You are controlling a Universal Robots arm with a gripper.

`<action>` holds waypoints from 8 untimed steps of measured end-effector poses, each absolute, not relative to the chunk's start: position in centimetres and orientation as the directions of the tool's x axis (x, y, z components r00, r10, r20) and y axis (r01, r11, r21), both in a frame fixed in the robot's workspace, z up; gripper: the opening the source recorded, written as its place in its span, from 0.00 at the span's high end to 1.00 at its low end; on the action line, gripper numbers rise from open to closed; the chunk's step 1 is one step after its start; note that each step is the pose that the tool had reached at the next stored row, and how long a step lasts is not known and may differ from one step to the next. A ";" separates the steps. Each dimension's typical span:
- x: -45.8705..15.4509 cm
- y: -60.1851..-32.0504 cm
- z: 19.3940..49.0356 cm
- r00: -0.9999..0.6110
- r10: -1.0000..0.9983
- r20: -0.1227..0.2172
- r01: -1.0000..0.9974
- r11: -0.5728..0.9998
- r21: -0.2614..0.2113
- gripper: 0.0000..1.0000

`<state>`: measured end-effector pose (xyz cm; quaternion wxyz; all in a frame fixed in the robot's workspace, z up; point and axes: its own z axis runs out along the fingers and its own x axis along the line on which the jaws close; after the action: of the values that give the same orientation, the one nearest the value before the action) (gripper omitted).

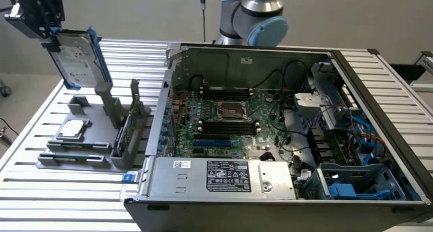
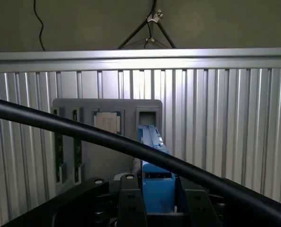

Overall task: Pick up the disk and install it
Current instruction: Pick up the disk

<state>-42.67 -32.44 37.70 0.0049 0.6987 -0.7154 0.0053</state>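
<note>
The disk (image 1: 78, 60), a silver-grey drive with a white label and a blue carrier frame, hangs upright in the air at the exterior view's upper left. My gripper (image 1: 52, 39) is shut on its top edge. The disk's lower end is just above the tall slot of the grey holder stand (image 1: 101, 118). In the wrist view the blue carrier (image 2: 154, 184) sits clamped between my black fingers (image 2: 131, 208), with the gripper (image 2: 159, 210) looking down on the stand (image 2: 83, 105).
An open computer case (image 1: 379, 90) lies on the slatted aluminium table (image 1: 40, 191), motherboard exposed, with a blue drive bay (image 1: 358, 184) at its near right corner and a silver power supply box (image 1: 216, 179) in front. A small chip (image 1: 73, 128) rests on the stand. A black cable (image 2: 83, 133) crosses the wrist view.
</note>
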 end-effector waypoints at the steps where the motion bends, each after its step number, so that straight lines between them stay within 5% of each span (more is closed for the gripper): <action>1: -42.4 -32.5 38.2 -0.024 -1.000 0.015 -1.000 0.024 -0.001 0.67; 8: -40.0 -32.6 41.1 -0.022 -1.000 0.014 -1.000 0.022 -0.001 0.67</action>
<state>-39.97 -32.60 41.06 0.0048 0.6993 -0.7148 0.0052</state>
